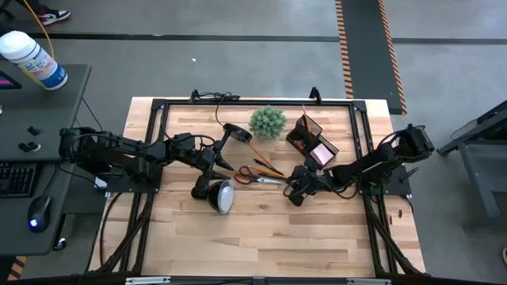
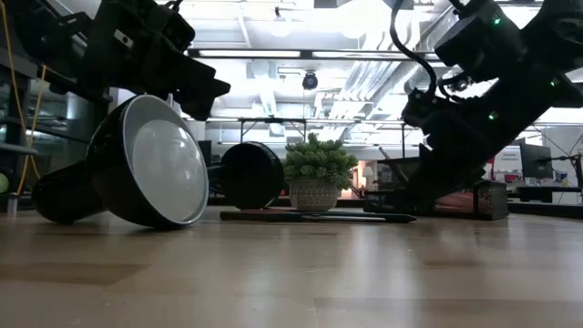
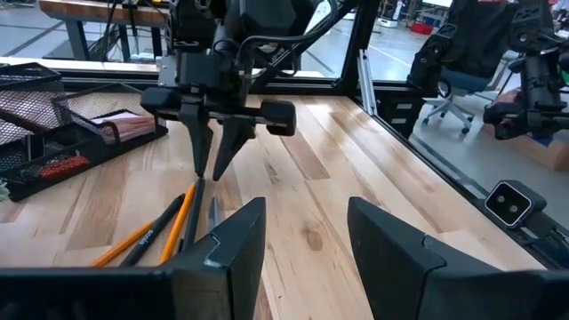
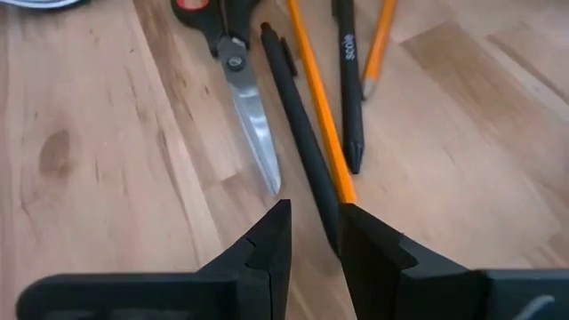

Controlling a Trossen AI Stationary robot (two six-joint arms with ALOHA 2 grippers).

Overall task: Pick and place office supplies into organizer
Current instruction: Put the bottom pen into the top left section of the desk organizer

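Note:
Red-handled scissors, orange pencils and dark pens lie flat on the table mid-centre. The dark organizer stands at the back right with a pink pad in it. My right gripper hangs low over the near end of a black pen. It is open by a narrow gap and slants down, with one finger on each side of the pen's end. My left gripper waits open with nothing between its fingers, left of the supplies, by the lamp's neck. My right gripper comes slanting down from the table's right side, its fingers along the black pen. The pen's near end disappears behind one finger, and I cannot tell whether that finger touches it. The pen lies flat on the table.
A black desk lamp lies tipped over, its head near the left gripper and its round base farther back. A green plant stands at the back centre. Bare wood stretches along the table's near side.

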